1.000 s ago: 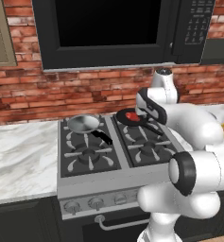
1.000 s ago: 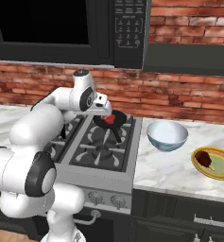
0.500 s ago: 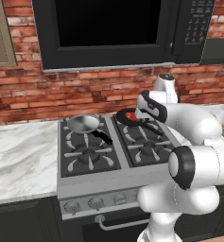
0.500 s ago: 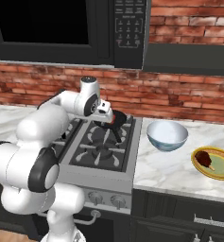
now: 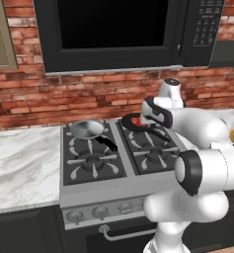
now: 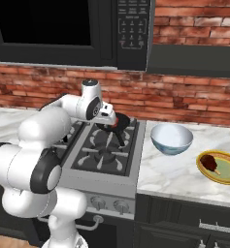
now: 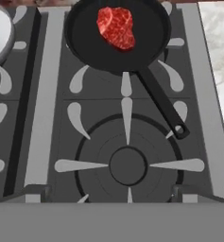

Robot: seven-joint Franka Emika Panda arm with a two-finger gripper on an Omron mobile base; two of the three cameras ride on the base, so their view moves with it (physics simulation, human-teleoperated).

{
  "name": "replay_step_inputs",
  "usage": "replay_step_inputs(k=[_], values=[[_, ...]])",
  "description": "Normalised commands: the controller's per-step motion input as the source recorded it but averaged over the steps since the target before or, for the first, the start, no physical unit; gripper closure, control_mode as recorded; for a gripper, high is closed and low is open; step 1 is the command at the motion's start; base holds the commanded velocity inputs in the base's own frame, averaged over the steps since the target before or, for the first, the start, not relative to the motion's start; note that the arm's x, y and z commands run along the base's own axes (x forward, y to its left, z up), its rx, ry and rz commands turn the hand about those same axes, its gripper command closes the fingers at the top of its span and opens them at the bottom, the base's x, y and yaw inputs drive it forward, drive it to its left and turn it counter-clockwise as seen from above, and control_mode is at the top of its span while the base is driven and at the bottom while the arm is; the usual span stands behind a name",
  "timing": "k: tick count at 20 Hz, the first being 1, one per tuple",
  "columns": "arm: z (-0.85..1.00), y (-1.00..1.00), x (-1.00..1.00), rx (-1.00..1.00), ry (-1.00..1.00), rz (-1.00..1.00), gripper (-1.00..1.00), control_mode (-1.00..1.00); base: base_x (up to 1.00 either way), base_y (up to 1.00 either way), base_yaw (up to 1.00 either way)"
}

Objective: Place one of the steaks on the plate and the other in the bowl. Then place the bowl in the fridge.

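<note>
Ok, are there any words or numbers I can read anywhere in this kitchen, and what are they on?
Microwave button panel: rows of tiny pale marks, too small and blurred to read.
Stove knobs: no markings that can be made out.
Black pan, bowl, plate: no writing on them.
So there is nothing that can really be read.

No word, brand or number can be read anywhere. The black microwave's control panel (image 6: 132, 29), at about twelve o'clock above the grey gas stove (image 6: 106, 147), carries rows of small pale key markings, but they are too small and blurred to make out.
</note>
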Motion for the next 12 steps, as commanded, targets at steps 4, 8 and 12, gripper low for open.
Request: replay_step_inputs(k=[4, 8, 12], values=[[-0.03, 0.03, 0.36, -0.04, 0.01, 0.00, -1.00, -1.00, 0.00, 0.00, 0.00], [0.00, 0.00, 0.37, -0.01, 0.02, 0.00, -1.00, -1.00, 0.00, 0.00, 0.00], [-0.04, 0.00, 0.35, 0.00, 0.02, 0.00, -1.00, -1.00, 0.00, 0.00, 0.00]])
